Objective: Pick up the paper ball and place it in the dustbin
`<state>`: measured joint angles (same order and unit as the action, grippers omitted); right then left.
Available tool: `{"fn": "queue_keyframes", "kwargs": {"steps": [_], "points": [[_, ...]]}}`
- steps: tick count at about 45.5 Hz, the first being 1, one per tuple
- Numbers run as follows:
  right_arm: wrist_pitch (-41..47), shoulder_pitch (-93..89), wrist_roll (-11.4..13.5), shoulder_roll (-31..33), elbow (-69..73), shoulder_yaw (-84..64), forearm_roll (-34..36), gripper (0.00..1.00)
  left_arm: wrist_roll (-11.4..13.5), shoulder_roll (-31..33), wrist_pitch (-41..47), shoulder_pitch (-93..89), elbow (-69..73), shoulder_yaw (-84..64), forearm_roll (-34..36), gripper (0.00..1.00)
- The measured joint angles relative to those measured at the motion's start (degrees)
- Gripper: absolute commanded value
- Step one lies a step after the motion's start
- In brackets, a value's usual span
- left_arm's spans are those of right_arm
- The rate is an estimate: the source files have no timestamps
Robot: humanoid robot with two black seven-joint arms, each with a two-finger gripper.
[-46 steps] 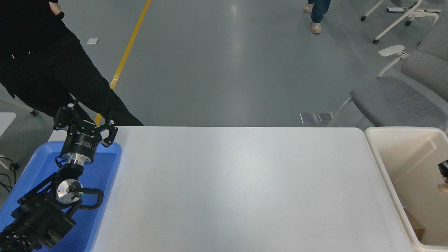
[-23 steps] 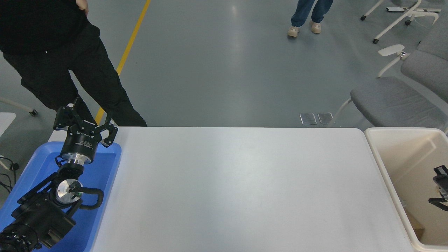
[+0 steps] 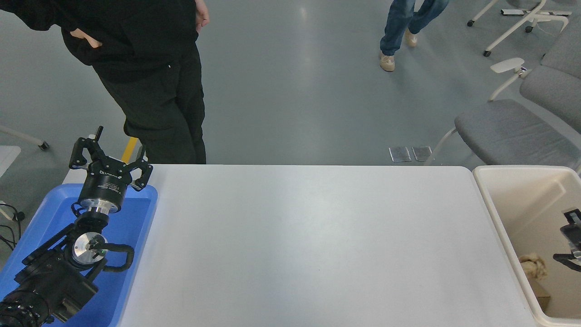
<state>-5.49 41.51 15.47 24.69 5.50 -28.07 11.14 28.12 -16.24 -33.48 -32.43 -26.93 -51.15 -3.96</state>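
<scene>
The tan-brown paper ball (image 3: 534, 265) lies inside the cream-beige dustbin (image 3: 494, 213), low against its left wall, free of any gripper. My right gripper (image 3: 570, 240) reaches in from the right edge above the bin's inside, open and empty, to the right of the ball. My left gripper (image 3: 111, 156) is parked at the lower left over the blue tray (image 3: 136, 227), its fingers spread open and holding nothing.
A person in black (image 3: 150, 81) stands at the table's far left edge. Another person's legs (image 3: 404, 27) are farther back. Grey chairs (image 3: 513, 131) stand behind the bin. A brown scrap (image 3: 541, 295) lies on the bin's floor.
The right gripper let go of the paper ball, which dropped to the bin's floor. The person in black moved right along the far edge. The left arm has not moved.
</scene>
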Motion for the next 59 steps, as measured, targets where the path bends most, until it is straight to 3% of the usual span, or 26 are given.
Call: {"fn": "queue_keyframes", "kwargs": {"steps": [9,15,24,37,50,59], "points": [[0.0,1.6,0.0,0.3,1.2,0.2,0.0,1.0,0.0,0.0,0.0,0.0,0.0,0.0,0.0,0.99],[0.3,4.8,0.2,3.7,6.6,0.0,-0.1,0.99,0.0,0.0,0.0,0.0,0.0,0.0,0.0,0.99],[0.6,13.5,0.3,13.0,24.9,-2.0,-0.5,1.0,0.0,0.0,0.0,0.0,0.0,0.0,0.0,0.99],[6.3,36.4,0.3,18.6,50.7,-17.7,-0.8,1.0,0.0,0.0,-0.1,0.0,0.0,0.0,0.0,0.99],[33.5,64.5,0.3,9.5,63.8,-35.3,-1.1,1.0,0.0,0.0,-0.2,0.0,0.0,0.0,0.0,0.99],[43.8,73.8,0.2,2.8,66.4,-38.7,-0.9,1.0,0.0,0.0,-0.2,0.0,0.0,0.0,0.0,0.99]]}}
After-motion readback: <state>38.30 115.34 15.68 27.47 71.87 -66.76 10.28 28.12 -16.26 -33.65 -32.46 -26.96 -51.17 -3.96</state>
